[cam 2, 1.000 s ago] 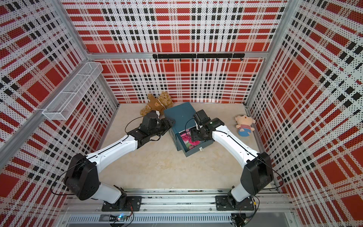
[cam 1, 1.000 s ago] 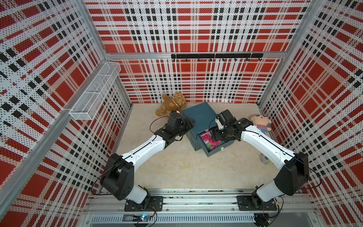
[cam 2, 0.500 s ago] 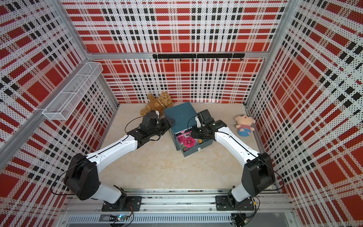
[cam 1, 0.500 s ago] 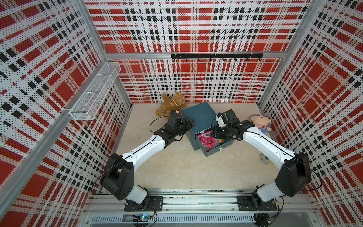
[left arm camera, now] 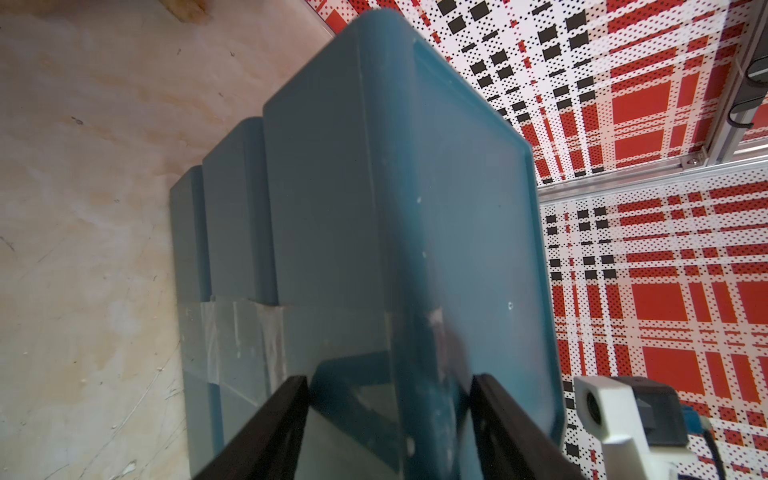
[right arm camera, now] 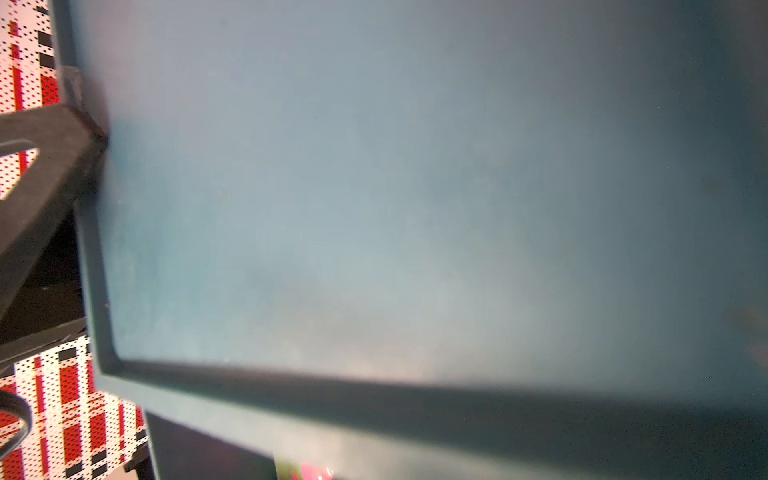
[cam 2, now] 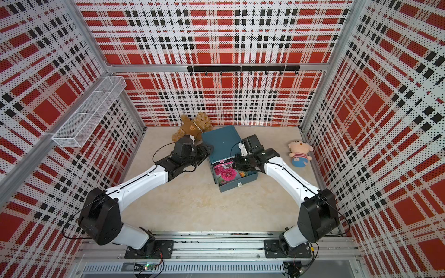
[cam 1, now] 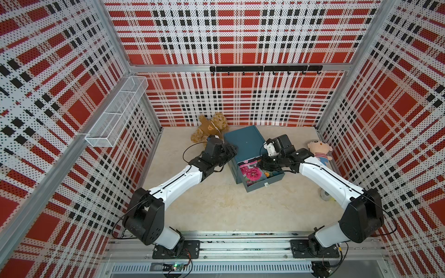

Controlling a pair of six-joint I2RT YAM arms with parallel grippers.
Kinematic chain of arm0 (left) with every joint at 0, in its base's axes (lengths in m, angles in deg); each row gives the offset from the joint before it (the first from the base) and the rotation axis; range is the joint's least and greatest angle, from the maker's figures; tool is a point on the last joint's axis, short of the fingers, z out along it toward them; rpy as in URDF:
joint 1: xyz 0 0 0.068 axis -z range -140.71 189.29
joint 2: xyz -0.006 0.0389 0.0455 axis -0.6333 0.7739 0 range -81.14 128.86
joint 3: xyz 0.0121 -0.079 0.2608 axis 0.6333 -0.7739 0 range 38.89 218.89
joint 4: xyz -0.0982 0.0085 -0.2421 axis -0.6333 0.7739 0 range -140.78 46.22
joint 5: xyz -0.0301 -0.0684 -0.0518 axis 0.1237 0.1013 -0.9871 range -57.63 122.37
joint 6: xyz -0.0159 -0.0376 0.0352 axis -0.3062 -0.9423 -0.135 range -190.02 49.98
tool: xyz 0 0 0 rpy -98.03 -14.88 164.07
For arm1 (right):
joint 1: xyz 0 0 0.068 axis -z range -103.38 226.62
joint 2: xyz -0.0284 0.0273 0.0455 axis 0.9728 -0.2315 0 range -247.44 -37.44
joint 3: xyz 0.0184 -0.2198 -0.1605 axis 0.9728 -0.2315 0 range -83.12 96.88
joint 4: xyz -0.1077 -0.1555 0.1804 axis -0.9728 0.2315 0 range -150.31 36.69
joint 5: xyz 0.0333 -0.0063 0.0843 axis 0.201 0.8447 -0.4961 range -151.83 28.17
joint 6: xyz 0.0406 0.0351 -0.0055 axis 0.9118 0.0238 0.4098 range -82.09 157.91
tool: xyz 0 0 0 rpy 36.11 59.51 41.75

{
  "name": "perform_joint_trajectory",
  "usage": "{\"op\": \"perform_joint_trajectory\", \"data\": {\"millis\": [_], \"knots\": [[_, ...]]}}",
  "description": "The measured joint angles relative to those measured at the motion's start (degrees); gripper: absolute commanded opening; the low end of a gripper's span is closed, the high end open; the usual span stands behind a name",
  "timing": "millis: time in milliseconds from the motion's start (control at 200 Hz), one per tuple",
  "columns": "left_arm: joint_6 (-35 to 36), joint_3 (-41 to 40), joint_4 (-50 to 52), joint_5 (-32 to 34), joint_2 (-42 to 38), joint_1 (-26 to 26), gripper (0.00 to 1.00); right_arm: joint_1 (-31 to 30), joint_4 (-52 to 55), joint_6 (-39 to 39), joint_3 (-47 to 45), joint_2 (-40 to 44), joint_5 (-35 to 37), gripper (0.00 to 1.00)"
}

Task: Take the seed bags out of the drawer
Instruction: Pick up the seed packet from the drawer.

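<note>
A teal drawer cabinet stands at the back, its top drawer pulled out. Inside lie the seed bags: a pink-flower bag on top and an orange-printed one showing beside it. My right gripper reaches into the drawer's back right and is shut on the pink bag's corner. Its wrist view is filled by the cabinet top, with only a pink sliver showing. My left gripper straddles the cabinet's upper left edge.
A brown teddy bear lies behind the cabinet on the left. A small doll lies to its right. A white wire basket hangs on the left wall, and a black hook rail on the back wall. A small pale object sits by the right wall.
My right gripper drew back toward the drawer's back right, uncovering the pink bag, and its jaws closed. The left arm stayed put, but the cabinet turned a little.
</note>
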Motion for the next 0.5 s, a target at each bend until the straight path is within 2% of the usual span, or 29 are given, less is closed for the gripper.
{"op": "perform_joint_trajectory", "data": {"millis": [501], "knots": [[-0.1,-0.7,-1.2,-0.2,0.0,0.0,0.66,3.4,-2.5,11.4,0.4,3.7,-10.6,0.00]]}}
